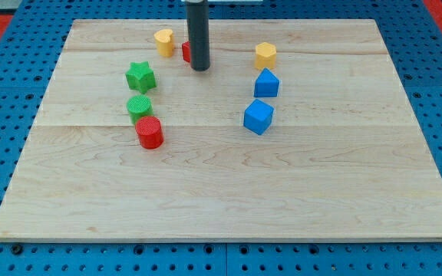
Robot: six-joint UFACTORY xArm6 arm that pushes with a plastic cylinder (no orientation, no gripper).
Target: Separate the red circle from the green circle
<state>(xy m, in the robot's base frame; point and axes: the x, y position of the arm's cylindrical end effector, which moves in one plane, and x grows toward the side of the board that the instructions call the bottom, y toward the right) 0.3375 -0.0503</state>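
The red circle (150, 132) stands on the wooden board at the view's left of centre, touching the green circle (139, 107) just above it. My tip (199, 67) is near the view's top centre, well above and to the right of both circles. It stands right in front of another red block (186, 51), which it partly hides.
A green star (140, 76) lies above the green circle. A yellow block (164, 41) is at the top left of my tip. A yellow hexagon (265, 55) and two blue blocks (266, 83) (258, 116) lie at the view's right of centre. The wooden board (229, 192) sits on a blue pegboard.
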